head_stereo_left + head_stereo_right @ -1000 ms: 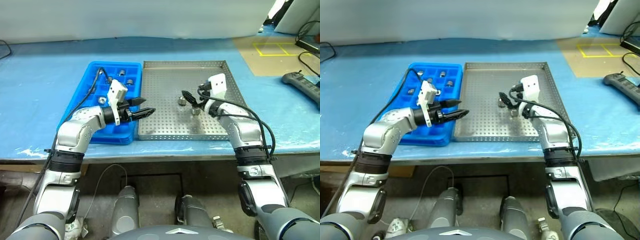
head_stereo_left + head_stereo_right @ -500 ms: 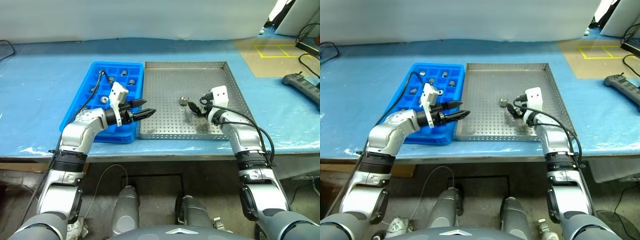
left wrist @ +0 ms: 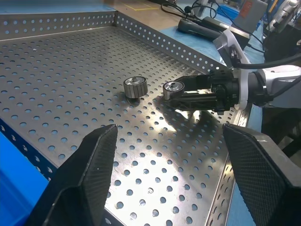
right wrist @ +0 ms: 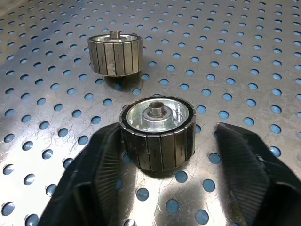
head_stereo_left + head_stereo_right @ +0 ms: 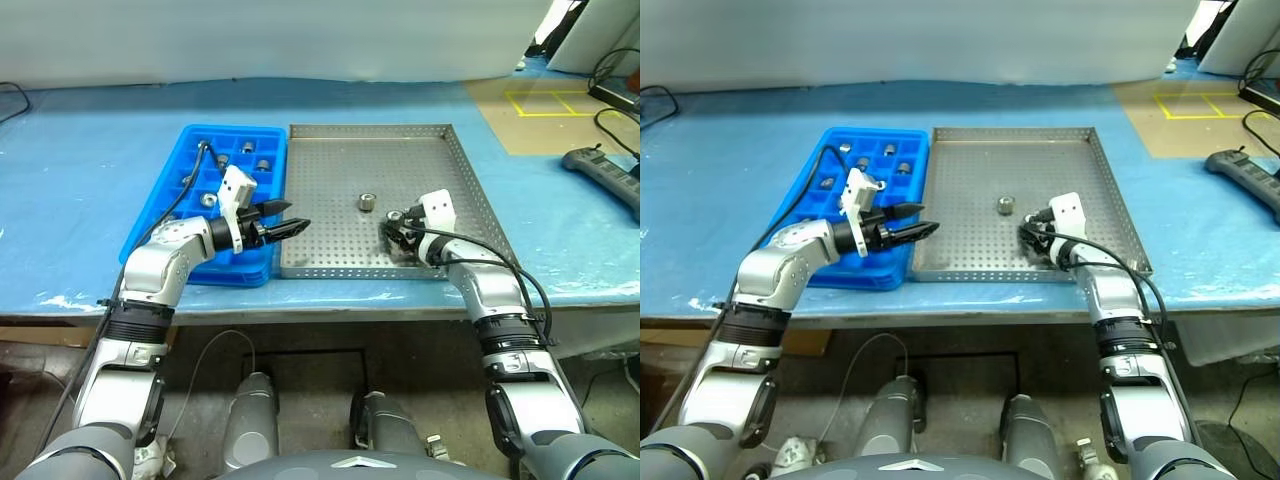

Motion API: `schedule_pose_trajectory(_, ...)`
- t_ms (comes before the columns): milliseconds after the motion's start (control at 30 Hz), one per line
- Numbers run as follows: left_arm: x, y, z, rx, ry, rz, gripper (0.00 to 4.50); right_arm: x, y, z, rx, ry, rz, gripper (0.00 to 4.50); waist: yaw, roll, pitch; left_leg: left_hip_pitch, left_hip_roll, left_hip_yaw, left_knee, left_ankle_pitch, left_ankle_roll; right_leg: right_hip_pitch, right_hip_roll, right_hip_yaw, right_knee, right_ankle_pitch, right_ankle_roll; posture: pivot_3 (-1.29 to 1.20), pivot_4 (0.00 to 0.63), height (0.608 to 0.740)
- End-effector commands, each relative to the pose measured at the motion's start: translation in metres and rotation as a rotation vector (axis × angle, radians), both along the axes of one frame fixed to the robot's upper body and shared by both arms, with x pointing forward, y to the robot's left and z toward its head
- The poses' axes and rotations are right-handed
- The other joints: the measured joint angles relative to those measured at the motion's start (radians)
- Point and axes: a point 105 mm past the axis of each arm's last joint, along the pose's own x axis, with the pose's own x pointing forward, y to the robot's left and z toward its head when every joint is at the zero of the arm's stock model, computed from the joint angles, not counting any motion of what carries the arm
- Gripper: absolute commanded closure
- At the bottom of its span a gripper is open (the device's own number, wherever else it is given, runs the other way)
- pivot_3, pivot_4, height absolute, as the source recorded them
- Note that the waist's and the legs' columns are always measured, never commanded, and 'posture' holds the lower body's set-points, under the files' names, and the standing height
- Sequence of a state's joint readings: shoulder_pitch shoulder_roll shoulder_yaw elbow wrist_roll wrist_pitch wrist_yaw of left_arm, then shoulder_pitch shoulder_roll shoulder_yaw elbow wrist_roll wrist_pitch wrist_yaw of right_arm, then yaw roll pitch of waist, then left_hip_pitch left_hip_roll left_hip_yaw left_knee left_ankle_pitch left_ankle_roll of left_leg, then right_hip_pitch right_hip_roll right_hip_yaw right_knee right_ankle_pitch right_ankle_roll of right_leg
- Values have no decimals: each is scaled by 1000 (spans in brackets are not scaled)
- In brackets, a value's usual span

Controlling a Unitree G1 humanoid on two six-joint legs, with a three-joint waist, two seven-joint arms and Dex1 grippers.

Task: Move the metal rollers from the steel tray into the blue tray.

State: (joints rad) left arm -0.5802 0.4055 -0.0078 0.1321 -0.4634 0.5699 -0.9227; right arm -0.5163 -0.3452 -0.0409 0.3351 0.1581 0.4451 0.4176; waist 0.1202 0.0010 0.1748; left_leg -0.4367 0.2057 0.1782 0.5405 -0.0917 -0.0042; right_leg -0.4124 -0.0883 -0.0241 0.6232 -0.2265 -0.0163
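The steel tray [image 5: 330, 170] lies on the blue-covered table with the blue tray [image 5: 232, 130] against its left side. Several metal rollers [image 5: 262, 165] sit in the blue tray's compartments. One roller [image 5: 367, 201] stands free in the middle of the steel tray. My right gripper [image 5: 393, 232] rests low on the steel tray near its front edge, its fingers on either side of a second roller [image 4: 157, 132]. One finger [image 4: 101, 165] touches that roller and a gap shows at the other. My left gripper [image 5: 297, 214] hovers open and empty over the seam between the trays.
A grey power strip [image 5: 600, 170] and cables lie at the right of the table. A brown mat with a yellow taped square [image 5: 545, 98] sits at the back right. The table's front edge runs just below both trays.
My right gripper has sunk onto the steel tray floor, come nearer the front edge, and narrowed around a roller. The left arm has stayed put.
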Motion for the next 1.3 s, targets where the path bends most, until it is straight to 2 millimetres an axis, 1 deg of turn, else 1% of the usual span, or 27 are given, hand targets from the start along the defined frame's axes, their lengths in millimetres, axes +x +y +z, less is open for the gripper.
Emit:
schedule_pose_trajectory(33,0,-1,14,-1,-52,-9,751,2,4,7,1,-32,13,1906,0,0,0,0,0,0,0,0,0,0,0,0,0,0,0,12,150,740)
schedule_pose_trajectory(100,0,0,13,-2,-49,-9,751,2,5,7,6,-31,12,2350,0,0,0,0,0,0,0,0,0,0,0,0,0,0,0,15,150,740)
schedule_pose_trajectory(167,-1,0,13,-1,-47,-8,751,2,11,9,27,-33,33,2900,0,0,0,0,0,0,0,0,0,0,0,0,-1,0,0,16,150,740)
schedule_pose_trajectory(300,-2,3,13,2,-44,0,751,-5,32,11,60,-32,112,2893,-1,0,0,0,0,0,0,0,1,0,0,0,-1,0,0,27,150,740)
schedule_pose_trajectory(367,-2,6,17,-8,-48,12,751,-5,40,19,96,-45,137,2893,0,0,0,0,0,0,-1,0,1,-1,0,0,-1,0,0,31,150,740)
schedule_pose_trajectory(433,-5,10,20,-20,-27,-3,751,-7,54,34,127,-68,202,2893,0,0,0,-1,0,0,-1,0,1,-2,0,0,0,0,0,41,150,740)
schedule_pose_trajectory(500,-14,15,22,-19,-22,-40,751,-13,71,54,137,-107,294,2893,0,0,0,-3,0,-1,-1,0,1,-4,0,0,0,0,0,46,150,740)
schedule_pose_trajectory(533,-16,17,23,-18,-22,-47,751,-15,76,59,134,-118,320,2893,0,0,0,-3,0,0,-1,0,1,-5,0,0,0,0,0,49,150,740)
schedule_pose_trajectory(567,-15,23,25,-16,-28,-25,751,-21,91,72,150,-143,395,2893,0,0,0,-3,0,0,-1,0,1,-5,0,0,0,0,0,52,150,740)
schedule_pose_trajectory(633,-9,39,29,-8,-45,38,751,-34,121,92,180,-183,537,2893,0,0,0,-3,0,0,-3,0,0,-6,1,0,0,0,0,82,150,740)
schedule_pose_trajectory(667,-6,47,31,-6,-57,74,751,-38,133,98,182,-199,585,2893,-1,0,0,-3,0,0,-3,0,0,-6,2,0,0,0,0,89,150,740)
schedule_pose_trajectory(767,2,79,40,-6,-93,209,751,-33,165,112,246,-223,639,2893,-2,0,0,-1,1,-1,-6,1,-1,-7,3,0,0,0,0,131,150,740)
schedule_pose_trajectory(900,3,118,45,0,-120,372,751,-14,194,116,282,-221,641,2893,7,0,0,-3,1,-1,-7,1,-2,-8,2,0,1,-1,-1,181,150,740)
schedule_pose_trajectory(967,-1,132,44,7,-118,433,751,-7,209,115,292,-220,652,2893,10,0,0,-4,0,-1,-7,1,-2,-9,-1,0,0,-1,-1,210,150,740)
schedule_pose_trajectory(1033,-7,141,41,7,-106,468,751,-2,222,110,274,-212,662,2893,16,0,0,-5,0,-1,-7,1,-2,-9,-1,-1,0,-1,-1,237,150,740)
schedule_pose_trajectory(1133,-14,151,38,-1,-96,512,751,1,239,106,270,-198,689,2893,21,0,0,-7,0,-2,-7,1,-2,-10,-1,-1,0,-1,0,272,150,740)
schedule_pose_trajectory(1200,-18,154,37,-10,-91,535,751,0,247,102,267,-186,704,2893,27,0,0,-7,1,-2,-7,1,-2,-11,0,-2,0,-1,-1,272,150,740)
schedule_pose_trajectory(1233,-20,155,36,-11,-87,541,751,1,250,99,231,-193,705,2893,29,0,0,-7,1,-2,-8,1,-2,-11,0,-2,0,-1,-1,291,150,740)
schedule_pose_trajectory(1300,-24,154,34,-12,-81,543,751,-6,264,93,193,-196,747,2893,32,0,0,-7,1,-2,-9,1,-2,-12,0,-2,1,-1,-1,300,150,740)
